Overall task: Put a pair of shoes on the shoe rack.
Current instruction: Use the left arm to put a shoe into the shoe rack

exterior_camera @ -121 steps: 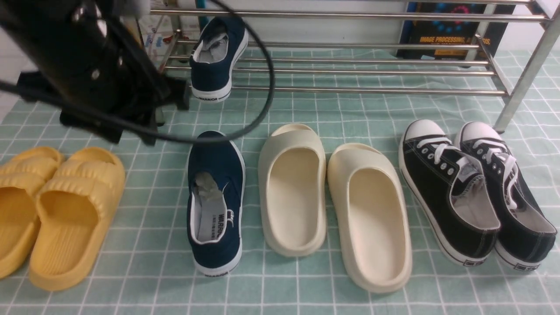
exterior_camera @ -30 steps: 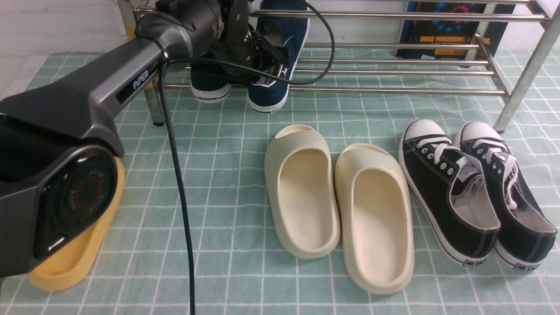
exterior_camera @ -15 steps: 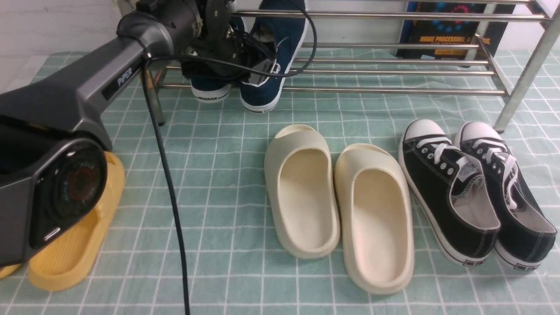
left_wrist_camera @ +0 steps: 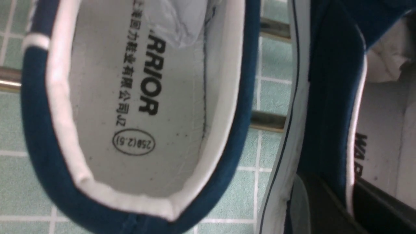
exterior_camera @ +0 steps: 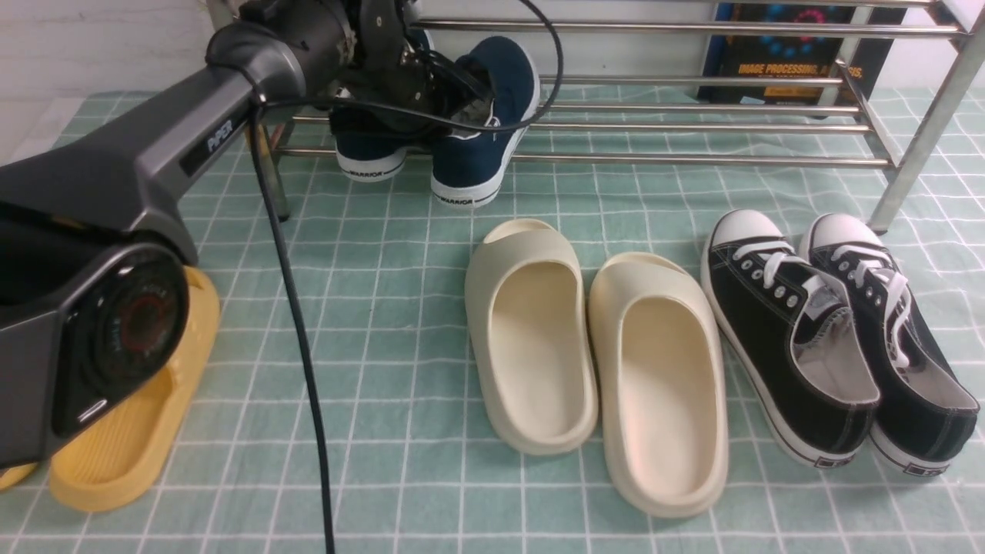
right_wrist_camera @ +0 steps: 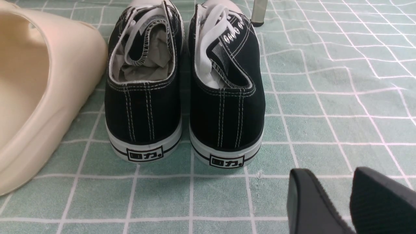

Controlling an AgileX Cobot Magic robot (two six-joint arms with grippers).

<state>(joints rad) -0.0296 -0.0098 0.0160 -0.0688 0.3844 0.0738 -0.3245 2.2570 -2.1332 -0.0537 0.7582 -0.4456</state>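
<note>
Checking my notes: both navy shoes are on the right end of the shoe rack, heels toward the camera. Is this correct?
No: the front view shows the navy shoes at the rack's left end, not the right. Heels do face the camera.

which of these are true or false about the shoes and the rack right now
1. Both navy slip-on shoes rest on the shoe rack. True.
2. The cream slides are on the rack. False: they lie on the checked cloth in front of it.
3. The black lace-up sneakers stand side by side, to the right of the cream slides. True.
4. The left tool hovers over the black lace-up sneakers. False: it is at the navy slip-on shoes on the rack.
5. No yellow footwear is in view. False: a yellow slide shows partly behind the left arm.
</note>
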